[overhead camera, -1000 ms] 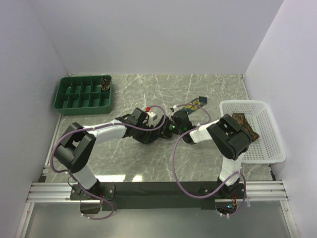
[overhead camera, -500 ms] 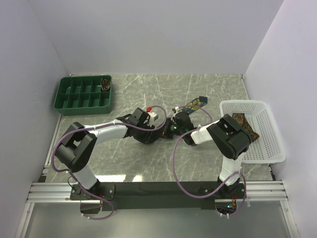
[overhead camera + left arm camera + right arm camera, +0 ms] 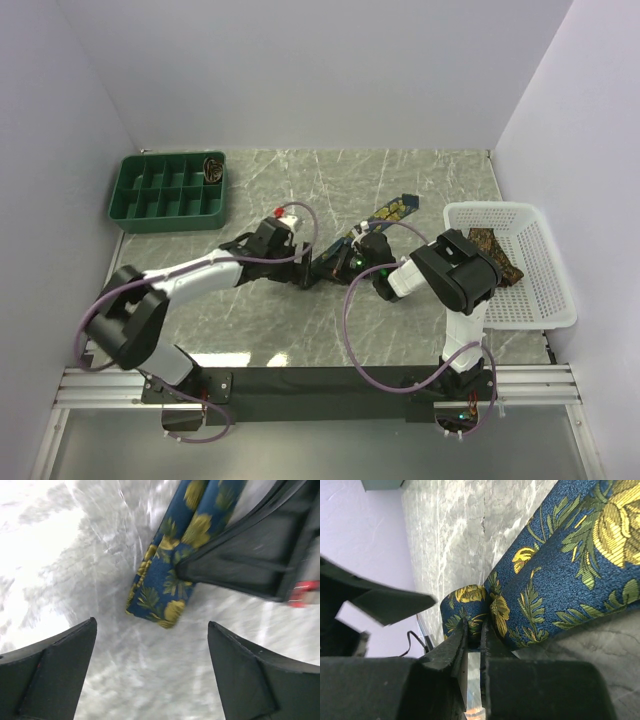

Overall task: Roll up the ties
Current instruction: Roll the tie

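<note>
1. The left claw (image 3: pixel 151 632) has its fingers wide apart and holds nothing. The end of the navy tie (image 3: pixel 165 580) lies on the counter (image 3: pixel 65 570) just beyond the gap, and neither finger touches it.
2. The right claw (image 3: pixel 473 630) has its fingers almost together and is clamped on the folded end of the navy tie (image 3: pixel 555 580).
3. In the top view, both claws are to the left of the white basket (image 3: pixel 545 300). The right claw (image 3: pixel 350 262) is nearer to it and the left claw (image 3: pixel 305 272) is further.
4. The navy tie (image 3: pixel 385 213) lies flat on the counter. Its far pointed end is near the left side of the basket.
5. Count:
   - Two claws.
   - One navy tie.
   - One brown tie (image 3: pixel 492 246), inside the basket at its left side.
   - One basket.
   - One green tray (image 3: pixel 165 190), well apart to the left of the basket.
   - One small dark roll (image 3: pixel 213 168) in the tray corner nearest the basket. It is too small to tell what it is.
</note>
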